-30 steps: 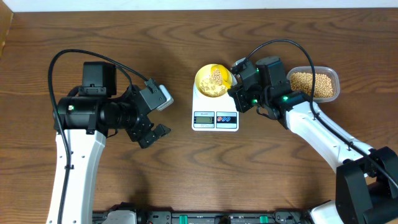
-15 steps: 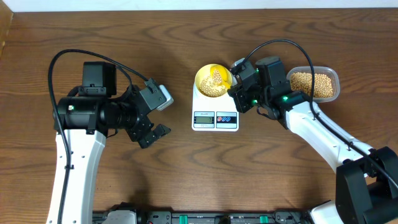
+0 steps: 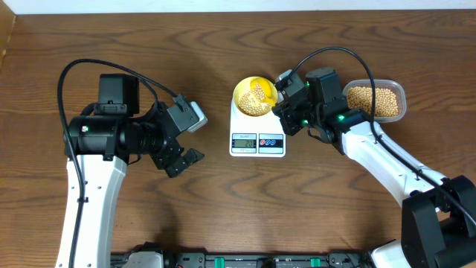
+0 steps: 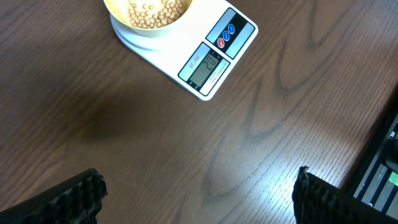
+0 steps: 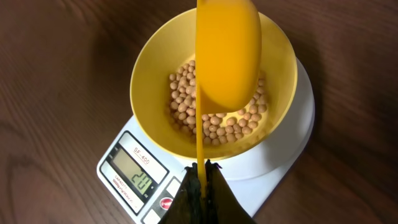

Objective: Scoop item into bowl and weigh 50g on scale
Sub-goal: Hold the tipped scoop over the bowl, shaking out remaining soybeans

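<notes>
A pale-yellow bowl (image 3: 256, 96) holding tan beans (image 5: 214, 121) sits on the white scale (image 3: 257, 134); its display (image 5: 135, 175) shows digits. My right gripper (image 5: 201, 171) is shut on the thin handle of a yellow measuring spoon (image 5: 227, 50), turned on its side over the bowl (image 5: 155, 59). In the overhead view the right gripper (image 3: 286, 100) is at the bowl's right rim. My left gripper (image 3: 192, 138) is open and empty, left of the scale; its view shows the bowl (image 4: 149, 12) and scale (image 4: 211, 62) ahead of the left gripper (image 4: 199, 199).
A clear plastic tub (image 3: 375, 100) of beans stands at the right, behind my right arm. The table's front edge with black rails (image 4: 385, 168) shows at the right of the left wrist view.
The spoon has stayed over the bowl. The left arm has not moved.
</notes>
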